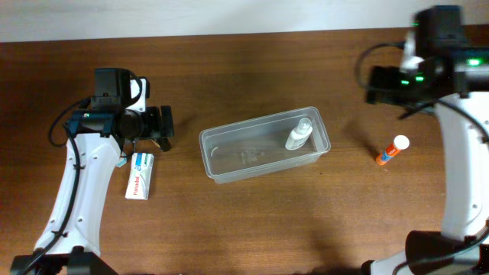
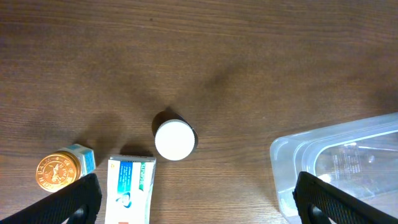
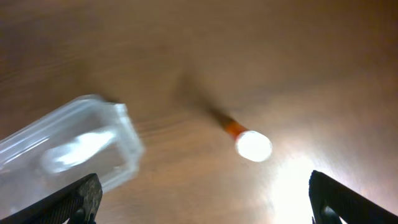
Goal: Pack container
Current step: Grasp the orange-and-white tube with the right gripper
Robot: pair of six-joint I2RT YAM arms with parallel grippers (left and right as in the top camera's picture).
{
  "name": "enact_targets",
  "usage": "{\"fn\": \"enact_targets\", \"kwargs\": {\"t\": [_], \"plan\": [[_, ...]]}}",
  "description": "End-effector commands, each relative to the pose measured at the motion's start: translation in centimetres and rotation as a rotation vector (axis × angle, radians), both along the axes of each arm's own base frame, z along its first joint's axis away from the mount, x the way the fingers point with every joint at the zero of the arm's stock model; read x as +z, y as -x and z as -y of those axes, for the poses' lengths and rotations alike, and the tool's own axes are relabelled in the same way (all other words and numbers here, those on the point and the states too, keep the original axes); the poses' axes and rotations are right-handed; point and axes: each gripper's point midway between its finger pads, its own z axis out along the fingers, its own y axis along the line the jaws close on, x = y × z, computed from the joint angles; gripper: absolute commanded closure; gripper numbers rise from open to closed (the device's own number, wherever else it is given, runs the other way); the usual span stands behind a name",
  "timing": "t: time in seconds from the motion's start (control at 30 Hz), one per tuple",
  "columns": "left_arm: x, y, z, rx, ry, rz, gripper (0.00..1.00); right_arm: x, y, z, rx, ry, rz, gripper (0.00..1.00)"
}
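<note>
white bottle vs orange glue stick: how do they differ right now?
Place: the white bottle is inside the container, at its right end. The glue stick is out on the table, right of the container.
Colour: the bottle is whitish all over. The glue stick has an orange body and a white cap.
Build: the bottle looks fatter, the glue stick slimmer.
Shared: both are small and slant the same way in the overhead view.

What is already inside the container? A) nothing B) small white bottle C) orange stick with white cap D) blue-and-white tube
B: the small white bottle lies inside the container at its right end, while the orange stick and the blue-and-white tube lie on the table outside it.
</note>
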Motion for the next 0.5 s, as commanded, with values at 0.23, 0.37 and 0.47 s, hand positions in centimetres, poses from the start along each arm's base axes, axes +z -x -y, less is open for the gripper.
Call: {"fn": "enact_targets", "kwargs": {"t": [0.23,0.37,0.47], "plan": [[1.0,-1.1,0.3,-0.003,0.018,0.047,0.01,-11.1,3.7,5.0,-0.15,-0.184,-0.285,0.02],[1.0,-1.1,0.3,-0.003,0.018,0.046,0.01,-15.5,4.6,4.7,-0.151,-0.197,-0.335,0.02],[1.0,-1.1,0.3,-0.003,0.018,0.046,0.01,-17.7,4.5,4.7,-0.15,-0.194,-0.323,0.0]]}}
